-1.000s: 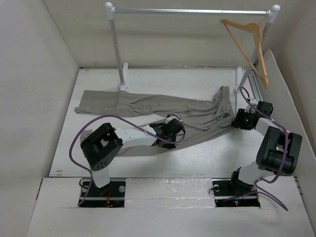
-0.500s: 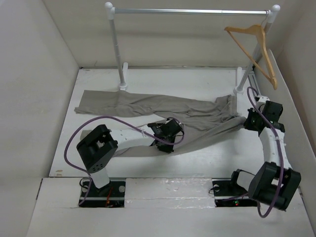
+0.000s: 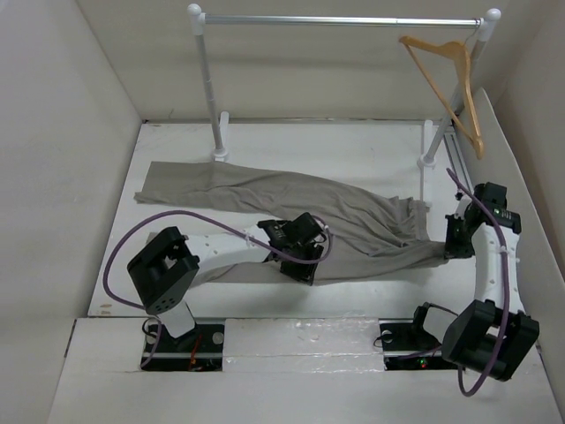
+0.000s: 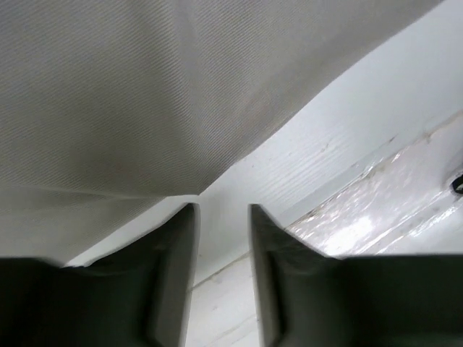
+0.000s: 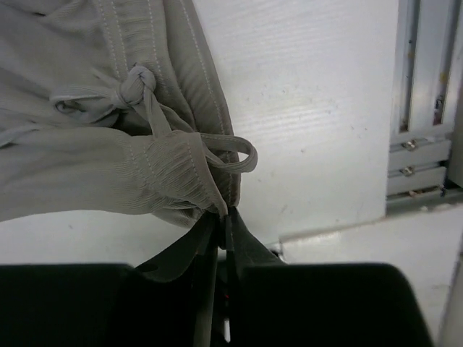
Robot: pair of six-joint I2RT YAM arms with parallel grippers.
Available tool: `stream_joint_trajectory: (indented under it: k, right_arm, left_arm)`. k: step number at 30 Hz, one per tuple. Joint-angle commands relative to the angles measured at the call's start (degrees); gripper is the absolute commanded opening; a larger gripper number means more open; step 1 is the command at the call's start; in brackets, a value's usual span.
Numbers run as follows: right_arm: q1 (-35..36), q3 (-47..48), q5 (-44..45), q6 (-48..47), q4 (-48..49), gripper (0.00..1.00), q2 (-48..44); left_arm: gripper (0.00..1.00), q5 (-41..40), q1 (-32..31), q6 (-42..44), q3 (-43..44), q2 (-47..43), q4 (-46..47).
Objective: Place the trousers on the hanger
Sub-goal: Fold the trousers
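The grey-beige trousers point(image 3: 265, 190) lie flat across the table, legs to the left and waistband to the right. My right gripper point(image 3: 452, 247) is shut on the gathered waistband point(image 5: 173, 173) near its drawstring knot point(image 5: 134, 83), with cloth pinched at the jaw tips point(image 5: 226, 215). My left gripper point(image 3: 298, 265) is low at the trousers' near edge. In the left wrist view its jaws point(image 4: 223, 211) stand apart with only bare table between them, and the cloth point(image 4: 145, 94) is just beyond the tips. The wooden hanger point(image 3: 444, 81) hangs by its hook at the rail's right end.
The silver rail point(image 3: 340, 20) on white posts spans the back of the table. An aluminium track point(image 3: 455, 159) runs along the right side and also shows in the right wrist view point(image 5: 419, 108). White walls close in left and right. A taped seam point(image 4: 376, 217) marks the table's near edge.
My right gripper has pulled the waistband toward the near right, dragging the trousers and stretching them. My left gripper has shifted slightly toward the near edge. The hanger is swinging on the rail.
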Motion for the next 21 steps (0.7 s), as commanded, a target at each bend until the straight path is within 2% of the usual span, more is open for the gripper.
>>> stream_joint_trajectory:
  k: [1,2,3,4,6,8,10,11,12,14,15,16,17,19,20,21]
  right_arm:
    - [0.3,6.8,6.2,-0.2,-6.3,0.16,1.1]
    - [0.3,8.5,8.7,-0.2,-6.9,0.30,2.0]
    - [-0.3,10.3,10.3,-0.2,-7.0,0.57,2.6]
    - [-0.4,12.3,11.4,-0.6,-7.5,0.71,3.3]
    - [0.2,18.7,8.0,-1.3,-6.4,0.84,4.6]
    - [2.4,21.8,1.8,-2.3,-4.2,0.86,4.4]
    - [7.5,22.7,-1.6,-1.7,-2.7,0.83,4.8]
    - [11.4,21.6,-3.1,-1.7,-1.2,0.68,4.2]
    - [11.4,21.6,-3.1,-1.7,-1.2,0.50,4.2]
    - [16.9,19.7,-5.5,-2.3,2.1,0.16,2.1]
    - [18.9,16.6,-7.0,-2.8,3.5,0.00,1.2]
    - [20.5,15.1,-8.5,-4.0,6.5,0.00,-0.8]
    - [23.8,12.3,-12.2,-5.1,8.1,0.00,-2.3]
    - [27.5,9.6,-12.3,-5.8,8.9,0.00,-3.1]
    - [31.7,8.2,-12.4,-5.9,9.5,0.00,-4.7]
    - [33.8,7.0,-12.7,-6.2,10.4,0.04,-5.3]
  left_arm:
    - [0.40,2.9,-0.3,2.2,-2.5,-3.4,0.7]
    - [0.51,2.3,-0.3,1.7,-2.8,-5.2,0.9]
    - [0.57,1.7,-0.3,1.2,-3.2,-6.5,1.3]
    - [0.59,0.9,-0.3,0.6,-3.4,-8.0,1.6]
    - [0.59,-3.3,-0.3,-1.5,-3.2,-13.3,1.3]
    - [0.58,-9.5,2.9,-3.8,-3.6,-19.2,0.5]
    - [0.58,-13.8,6.5,-6.9,-5.0,-23.0,-0.1]
    - [0.56,-16.9,15.1,-9.3,-6.0,-27.9,-1.3]
    - [0.56,-17.0,15.2,-9.8,-6.0,-28.0,-1.3]
    - [0.55,-17.7,22.8,-11.0,-7.6,-32.7,-2.6]
    - [0.54,-17.7,31.2,-11.2,-8.1,-34.3,-2.6]
    - [0.54,-16.9,36.1,-11.1,-9.7,-35.8,-2.7]
    - [0.54,-14.8,46.3,-10.2,-11.0,-38.2,-2.9]
    - [0.54,-11.6,57.6,-9.5,-12.2,-39.5,-3.5]
    - [0.54,-6.6,63.3,-6.6,-12.8,-39.7,-3.5]
    - [0.54,-5.2,68.4,-5.3,-13.1,-39.3,-3.8]
